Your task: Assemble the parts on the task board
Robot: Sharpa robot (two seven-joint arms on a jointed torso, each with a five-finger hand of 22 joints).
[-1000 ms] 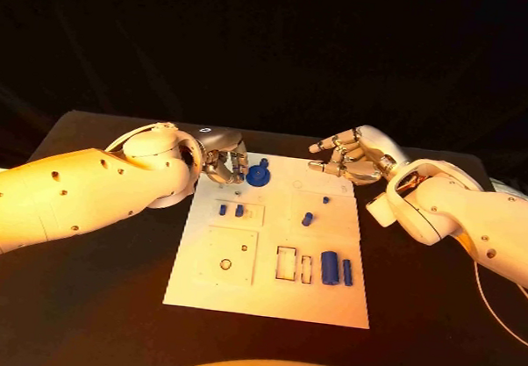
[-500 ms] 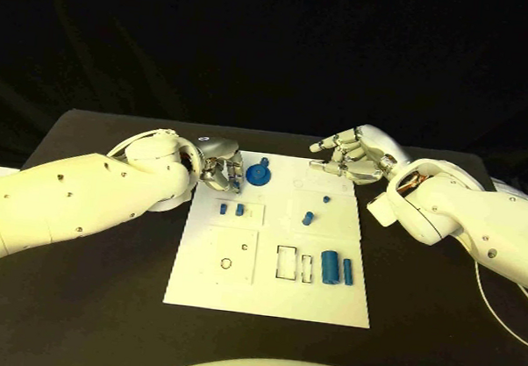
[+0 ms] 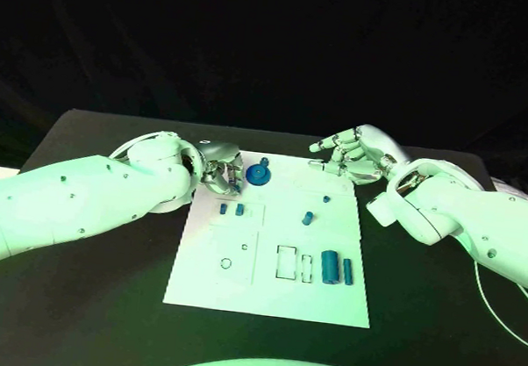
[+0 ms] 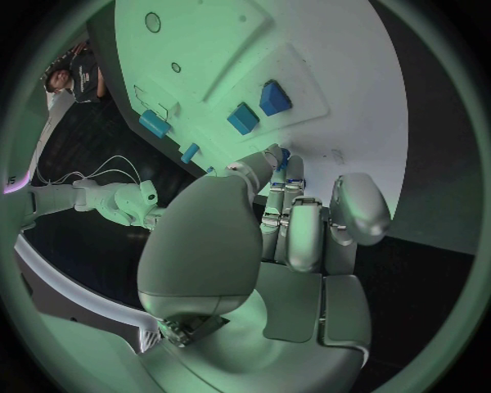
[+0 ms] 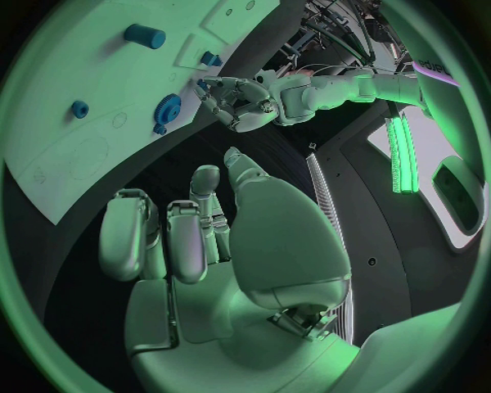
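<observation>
Left silver hand (image 3: 222, 168) fingers curled beside blue gear part (image 3: 258, 176) on white task board (image 3: 266, 293), grip unclear; right silver hand (image 3: 353, 154) loosely spread, empty.

A black table (image 3: 86, 305) fills the lower part of the head view, its surface matte and dark, its far edge running straight across under a black backdrop (image 3: 278, 52). The backdrop hangs in soft folds and takes up the whole upper half of that view. A thin pale cable (image 3: 505, 314) loops over the table near its right side. In the right wrist view a bright strip light (image 5: 402, 155) glows at the side of the room, beside a dark framework of bars (image 5: 338, 33) higher up.
</observation>
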